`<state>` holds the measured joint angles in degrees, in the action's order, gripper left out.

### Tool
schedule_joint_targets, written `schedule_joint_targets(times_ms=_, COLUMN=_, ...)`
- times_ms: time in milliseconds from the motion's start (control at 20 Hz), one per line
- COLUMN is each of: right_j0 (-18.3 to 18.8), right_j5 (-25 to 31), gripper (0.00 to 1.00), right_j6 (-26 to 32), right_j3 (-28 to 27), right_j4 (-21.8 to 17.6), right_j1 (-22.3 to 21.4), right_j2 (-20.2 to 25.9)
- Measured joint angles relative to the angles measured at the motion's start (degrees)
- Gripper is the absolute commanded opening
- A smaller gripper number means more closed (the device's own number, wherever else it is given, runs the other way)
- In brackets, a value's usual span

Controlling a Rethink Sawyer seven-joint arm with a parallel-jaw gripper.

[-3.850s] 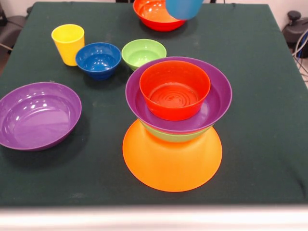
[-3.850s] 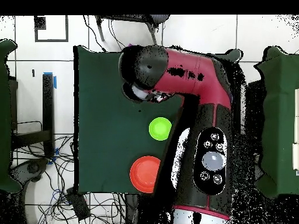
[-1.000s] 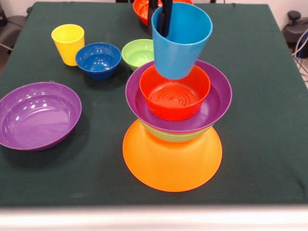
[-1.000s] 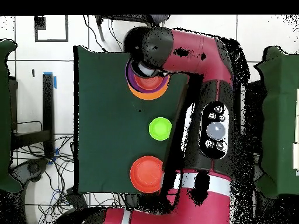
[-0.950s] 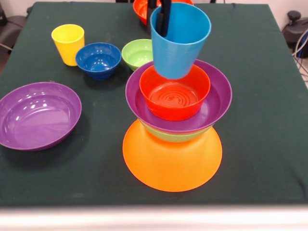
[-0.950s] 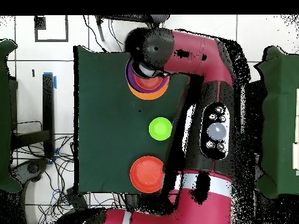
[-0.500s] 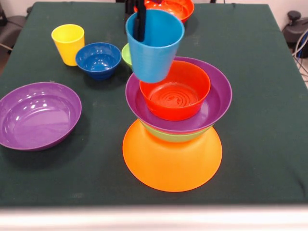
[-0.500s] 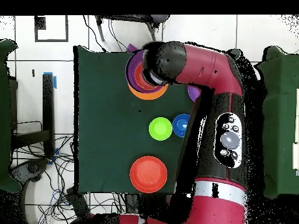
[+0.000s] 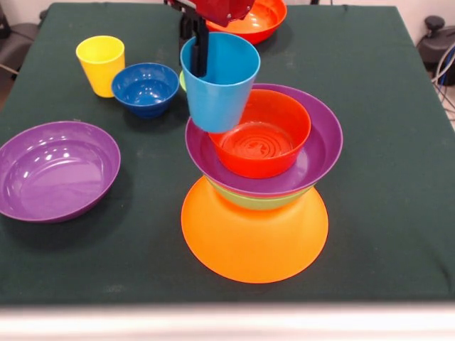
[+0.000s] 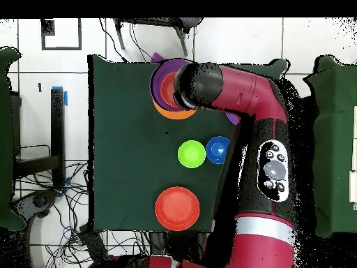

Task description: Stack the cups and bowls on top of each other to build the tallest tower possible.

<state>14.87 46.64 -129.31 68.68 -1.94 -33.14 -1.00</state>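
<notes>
The hand (image 9: 195, 53) grips the light blue cup's (image 9: 219, 84) rim beside the tower (image 9: 259, 177).

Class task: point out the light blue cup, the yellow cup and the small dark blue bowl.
light blue cup (image 9: 217, 96), front view, outer wall.
yellow cup (image 9: 101, 69), front view, outer wall.
small dark blue bowl (image 9: 145, 87), front view, inner hollow.

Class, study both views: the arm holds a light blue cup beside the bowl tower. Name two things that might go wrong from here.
1. The gripper holds the light blue cup off-centre, over the left rims of the red-orange bowl and purple bowl; released here, it would likely tip off.
2. The tower rests on an upturned orange bowl; a knock might shift the stack.
</notes>
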Motion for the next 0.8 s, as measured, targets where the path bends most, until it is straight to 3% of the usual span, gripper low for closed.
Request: schedule_joint_targets(times_ms=800, right_j0=-1.0, right_j5=0.0, gripper=0.0, right_j6=0.0, right_j3=0.2, right_j4=-0.3, right_j1=-0.5, right_j2=0.6)
